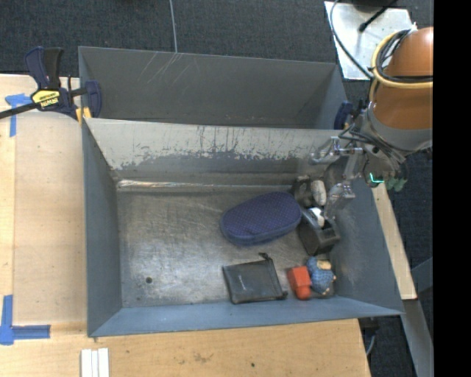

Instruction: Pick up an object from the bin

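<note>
- Gripper [319, 210] low by the right wall of the bin [221, 96], over a small black block [321, 237]; spread or pressed together: can't tell.
- Blue oval pouch [257, 219] just left of it.
- Black flat case [254, 282], red block [299, 282] and blue toy [322, 275] along the front edge.

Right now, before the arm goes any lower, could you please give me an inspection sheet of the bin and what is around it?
Surface: grey metal bin, floor scuffed, its things gathered in the right half.
Job's things: black box with a white label, nearest the gripper; dark blue oval pouch just left of it, mid-floor; small pale thing near the back wall, kind unclear.
Clutter: flat black square case, orange block and blue-and-yellow toy along the front wall.
Grippers: gripper hangs over the bin's right end, above the black box; any hold cannot be told.
Cables: cable loops beside the arm's orange cover.
Surroundings: dark floor beyond the far wall.
</note>
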`<state>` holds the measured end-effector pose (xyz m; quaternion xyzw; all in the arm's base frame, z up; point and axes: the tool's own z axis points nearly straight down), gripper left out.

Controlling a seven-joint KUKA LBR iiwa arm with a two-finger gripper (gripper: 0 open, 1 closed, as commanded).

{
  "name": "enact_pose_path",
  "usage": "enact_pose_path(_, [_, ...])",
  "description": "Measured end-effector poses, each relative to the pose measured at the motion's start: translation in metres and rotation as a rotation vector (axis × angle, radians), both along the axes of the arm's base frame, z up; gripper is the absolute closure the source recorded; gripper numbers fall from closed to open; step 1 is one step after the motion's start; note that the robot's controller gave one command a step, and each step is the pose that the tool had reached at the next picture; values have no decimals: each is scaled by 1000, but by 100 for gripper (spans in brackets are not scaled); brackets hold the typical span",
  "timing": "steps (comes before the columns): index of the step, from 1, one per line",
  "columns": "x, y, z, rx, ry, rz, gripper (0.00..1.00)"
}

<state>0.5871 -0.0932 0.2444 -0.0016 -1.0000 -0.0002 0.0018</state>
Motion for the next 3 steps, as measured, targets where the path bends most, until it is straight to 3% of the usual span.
enact_pose_path(1, [28,38,-167,-3,-2,-250,0])
enact_pose_path(2, [30,38,-162,-2,-6,-249,100])
enact_pose_path(3, [40,33,-3,-1,-17,-260,100])
